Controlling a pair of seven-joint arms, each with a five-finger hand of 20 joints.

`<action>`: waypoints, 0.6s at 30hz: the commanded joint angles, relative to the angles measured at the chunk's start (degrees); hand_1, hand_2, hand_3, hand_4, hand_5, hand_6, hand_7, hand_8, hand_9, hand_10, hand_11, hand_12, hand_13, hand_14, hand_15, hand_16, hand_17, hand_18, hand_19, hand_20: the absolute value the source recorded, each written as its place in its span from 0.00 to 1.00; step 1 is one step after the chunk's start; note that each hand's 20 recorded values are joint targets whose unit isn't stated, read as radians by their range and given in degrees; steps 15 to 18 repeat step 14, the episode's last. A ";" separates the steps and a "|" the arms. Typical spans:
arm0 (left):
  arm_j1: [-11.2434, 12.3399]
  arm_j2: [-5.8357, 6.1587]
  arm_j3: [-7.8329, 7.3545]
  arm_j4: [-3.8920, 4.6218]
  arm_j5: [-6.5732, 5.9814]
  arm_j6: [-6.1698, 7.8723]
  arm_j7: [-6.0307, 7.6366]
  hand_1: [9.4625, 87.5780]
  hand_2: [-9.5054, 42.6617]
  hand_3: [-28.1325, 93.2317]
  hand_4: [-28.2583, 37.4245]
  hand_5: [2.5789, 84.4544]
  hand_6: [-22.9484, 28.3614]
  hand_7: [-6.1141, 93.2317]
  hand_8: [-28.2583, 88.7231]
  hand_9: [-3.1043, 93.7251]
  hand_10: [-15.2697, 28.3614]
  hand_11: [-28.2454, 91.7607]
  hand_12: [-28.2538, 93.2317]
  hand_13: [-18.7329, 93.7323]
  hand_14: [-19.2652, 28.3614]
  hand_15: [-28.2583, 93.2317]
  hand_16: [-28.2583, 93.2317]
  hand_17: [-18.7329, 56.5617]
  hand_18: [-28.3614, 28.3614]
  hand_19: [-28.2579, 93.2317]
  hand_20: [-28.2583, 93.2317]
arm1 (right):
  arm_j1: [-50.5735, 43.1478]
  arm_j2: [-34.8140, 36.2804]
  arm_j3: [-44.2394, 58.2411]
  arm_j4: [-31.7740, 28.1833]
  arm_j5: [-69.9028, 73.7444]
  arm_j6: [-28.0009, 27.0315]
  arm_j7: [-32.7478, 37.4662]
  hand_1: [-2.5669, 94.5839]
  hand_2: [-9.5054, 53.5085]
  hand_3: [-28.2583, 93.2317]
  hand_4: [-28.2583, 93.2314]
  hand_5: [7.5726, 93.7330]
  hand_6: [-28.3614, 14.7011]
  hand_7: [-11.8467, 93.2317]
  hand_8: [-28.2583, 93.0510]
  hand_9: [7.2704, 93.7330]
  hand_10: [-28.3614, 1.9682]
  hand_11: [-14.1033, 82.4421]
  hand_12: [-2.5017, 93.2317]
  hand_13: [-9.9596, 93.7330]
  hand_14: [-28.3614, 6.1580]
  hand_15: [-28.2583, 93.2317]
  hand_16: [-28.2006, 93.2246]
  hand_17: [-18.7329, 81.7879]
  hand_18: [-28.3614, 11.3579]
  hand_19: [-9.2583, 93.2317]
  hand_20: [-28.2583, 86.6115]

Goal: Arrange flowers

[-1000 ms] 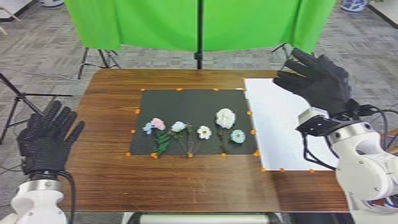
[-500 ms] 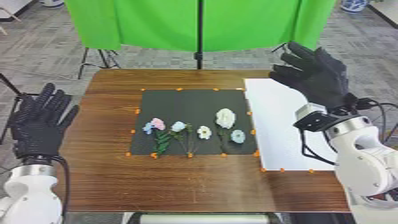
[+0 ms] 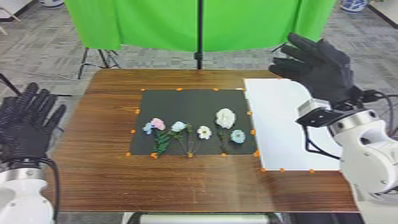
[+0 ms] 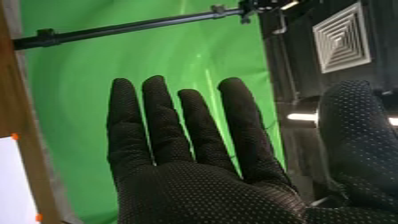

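Taking the dark mat (image 3: 204, 102) on the brown wooden table (image 3: 195, 185) as a clock face, with twelve on the side away from the robot, the flowers all lie on that mat with their blooms side by side and their stems pointing roughly toward six. At nine o'clock lie a pink bloom (image 3: 157, 123) and a small blue bloom (image 3: 148, 127), close together, with a leafy green stem (image 3: 163, 142) running toward seven. Near the middle, a little toward eight, is a pale blue-white bloom (image 3: 179, 126). A small white flower (image 3: 204, 132) lies toward five, a large white flower (image 3: 225, 118) toward three, and a pale blue flower (image 3: 237, 136) at four. A white sheet (image 3: 289, 125) lies at the mat's three o'clock side, and orange marks (image 3: 179, 89) line the edges of both. The left robot hand (image 3: 25, 127) is off at nine o'clock, beyond the table's edge, open, with its fingers straight and upright. The right robot hand (image 3: 322, 70) is out at two o'clock, in front of the far part of the white sheet, and it is open too; the right wrist view shows its fingers straight and slightly spread, the thumb (image 4: 351, 127) well apart from them. A green curtain (image 3: 142, 25) hangs at twelve, beyond the table, with a black pole (image 3: 200, 30) in front of it.
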 commanded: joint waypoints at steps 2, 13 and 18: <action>1.07 -1.94 0.71 0.10 -1.20 -0.64 -0.01 0.19 0.37 0.85 0.00 0.46 0.55 0.17 0.17 0.35 0.62 0.36 0.29 0.36 0.59 0.38 0.17 0.23 0.70 0.44 0.33 | -0.81 0.47 1.79 -0.59 0.72 0.33 -0.87 0.21 0.30 0.84 0.06 0.37 0.56 0.18 0.17 0.33 0.48 0.18 0.16 0.39 0.34 0.35 0.43 0.31 0.23 0.39 0.42; 1.83 -2.22 -0.19 -0.73 -0.83 -0.95 0.55 0.19 0.37 0.85 0.00 0.46 0.55 0.17 0.17 0.36 0.63 0.37 0.29 0.37 0.59 0.38 0.17 0.22 0.71 0.44 0.33 | -1.46 -0.34 1.88 -1.00 0.63 -0.20 -1.04 0.21 0.30 0.84 0.06 0.39 0.55 0.18 0.17 0.33 0.47 0.18 0.17 0.40 0.34 0.35 0.43 0.31 0.23 0.39 0.42; 1.75 -2.25 -0.11 -0.71 -0.89 -0.91 0.60 0.19 0.37 0.85 0.00 0.47 0.55 0.17 0.17 0.36 0.63 0.37 0.29 0.37 0.59 0.38 0.17 0.23 0.71 0.44 0.33 | -1.38 -0.39 1.85 -0.89 0.72 -0.26 -1.02 0.21 0.30 0.84 0.06 0.39 0.55 0.18 0.17 0.33 0.47 0.18 0.17 0.40 0.34 0.35 0.43 0.31 0.23 0.39 0.42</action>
